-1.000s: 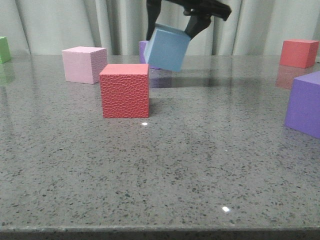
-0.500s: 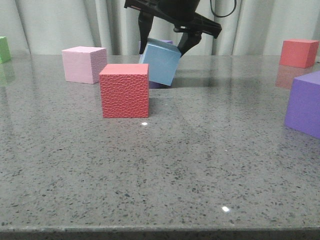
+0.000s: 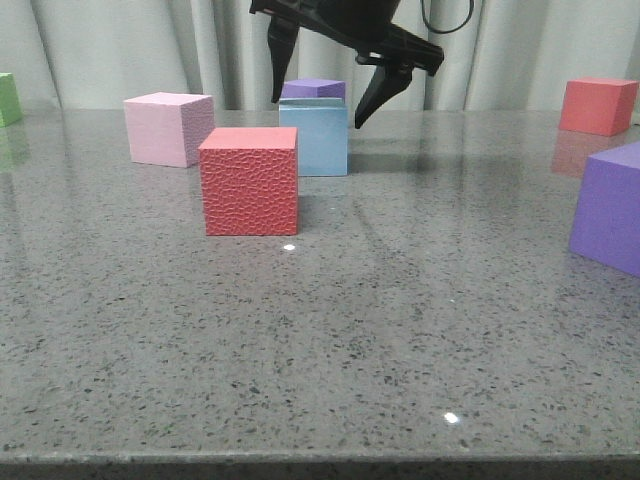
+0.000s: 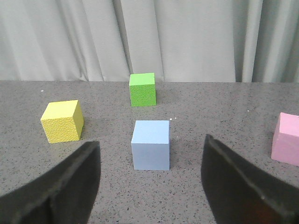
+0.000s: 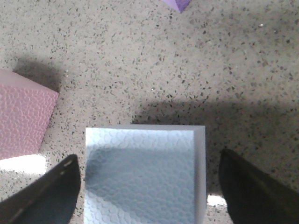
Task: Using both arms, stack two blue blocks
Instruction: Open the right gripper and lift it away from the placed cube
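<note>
Stack not yet built: one blue block [image 3: 314,138] flat on table [image 3: 400,320], at 1 o'clock of red cube [image 3: 249,181], under spread, empty right gripper [image 3: 322,100]; second blue block [image 4: 151,144] unlifted ahead of open left gripper [image 4: 149,186].

Even, bright light; glossy table [image 3: 400,330] shows glare spots and reflections.

black tapered pincer [image 3: 323,112], dark cable [image 3: 447,22]
</note>
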You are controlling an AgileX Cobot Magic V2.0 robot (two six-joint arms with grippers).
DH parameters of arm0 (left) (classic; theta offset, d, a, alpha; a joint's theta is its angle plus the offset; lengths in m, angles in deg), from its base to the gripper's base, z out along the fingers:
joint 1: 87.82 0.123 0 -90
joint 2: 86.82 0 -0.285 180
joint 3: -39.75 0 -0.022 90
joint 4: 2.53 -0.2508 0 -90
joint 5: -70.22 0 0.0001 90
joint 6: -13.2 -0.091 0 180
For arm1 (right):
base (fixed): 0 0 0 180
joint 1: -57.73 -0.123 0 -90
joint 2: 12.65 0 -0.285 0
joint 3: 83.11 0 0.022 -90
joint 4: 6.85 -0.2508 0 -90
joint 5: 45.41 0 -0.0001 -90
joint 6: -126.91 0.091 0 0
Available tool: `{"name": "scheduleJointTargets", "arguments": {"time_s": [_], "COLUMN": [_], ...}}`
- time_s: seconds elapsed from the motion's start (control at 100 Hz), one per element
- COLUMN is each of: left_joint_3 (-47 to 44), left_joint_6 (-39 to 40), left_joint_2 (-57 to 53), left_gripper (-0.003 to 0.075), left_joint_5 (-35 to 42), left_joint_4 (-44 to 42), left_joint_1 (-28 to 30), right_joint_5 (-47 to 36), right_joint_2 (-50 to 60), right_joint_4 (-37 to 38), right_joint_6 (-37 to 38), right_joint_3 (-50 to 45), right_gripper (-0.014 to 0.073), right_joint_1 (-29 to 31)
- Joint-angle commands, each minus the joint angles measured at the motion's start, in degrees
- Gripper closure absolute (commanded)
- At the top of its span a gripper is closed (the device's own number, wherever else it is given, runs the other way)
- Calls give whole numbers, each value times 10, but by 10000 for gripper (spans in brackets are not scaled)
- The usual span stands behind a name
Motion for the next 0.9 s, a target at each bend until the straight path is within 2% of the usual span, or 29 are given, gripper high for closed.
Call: {"name": "scheduleJointTargets", "arguments": {"time_s": [0.0,0.3,0.42,0.6,0.89], "left_joint_3": [22,22,22,22,22], "left_joint_6": [4,4,4,4,4], "left_joint_2": [3,3,3,3,3], "left_gripper": [259,259,259,259,259], "left_joint_5": [48,48,48,43,43], "left_joint_4": [4,4,4,4,4], "left_joint_1": [-4,-11,-12,-12,-12], "right_joint_5": [-28,-28,-18,32,72], "right_joint_2": [37,51,76,122,214], "right_joint_4": [-1,3,32,115,134], "right_joint_6": [1,-2,-9,-17,-68], "right_joint_3": [19,19,19,18,-13], "right_gripper": [-52,-51,-51,-51,-51], "right_joint_1": [0,0,0,0,0]}}
